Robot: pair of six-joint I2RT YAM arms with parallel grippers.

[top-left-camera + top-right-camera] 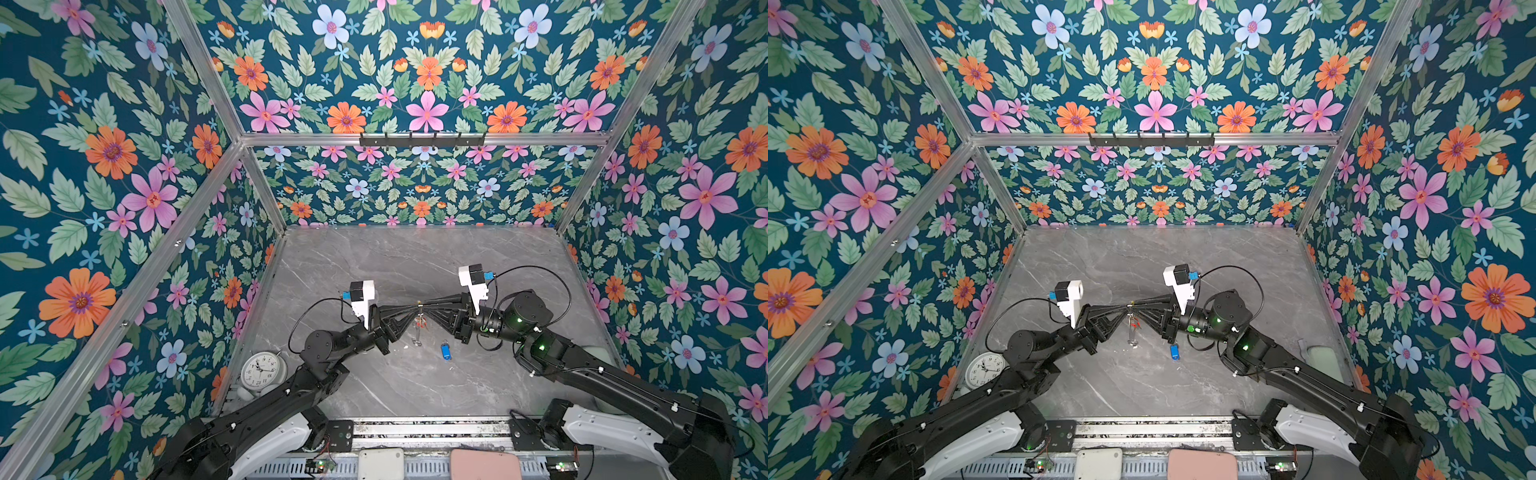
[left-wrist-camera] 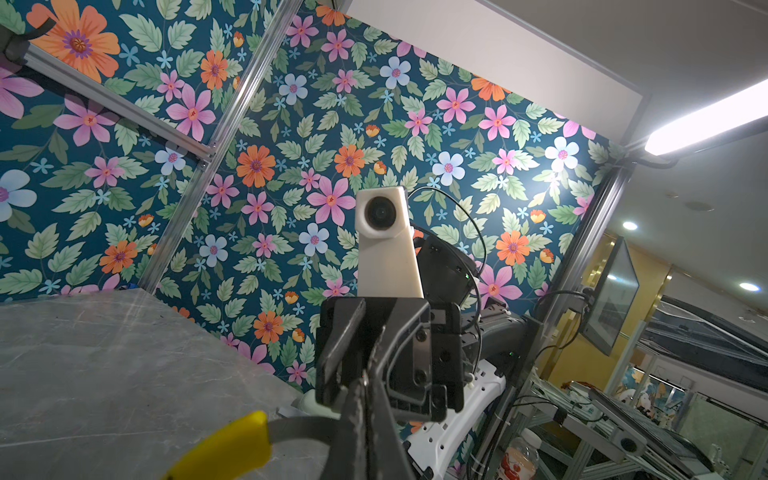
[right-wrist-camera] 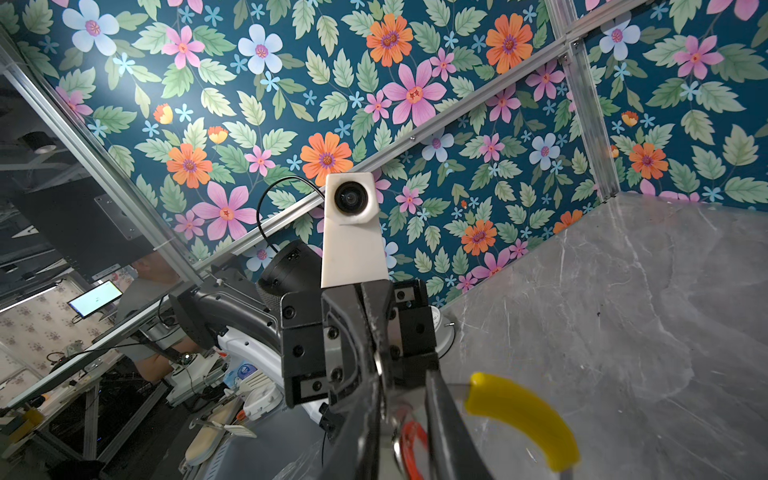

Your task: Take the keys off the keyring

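Evidently halfway: above the counter [image 1: 374, 257], the left tool [image 1: 415, 308] is pressed together on the raised keyring [image 3: 523, 419]. The right tool [image 1: 429, 308] sits narrowed at the keyring, above the hanging red-tagged key [image 1: 420, 323]; I cannot tell whether it pinches. The blue-tagged key [image 1: 445, 351] lies free on the counter. The next move likely calls for working the red one off its clip.
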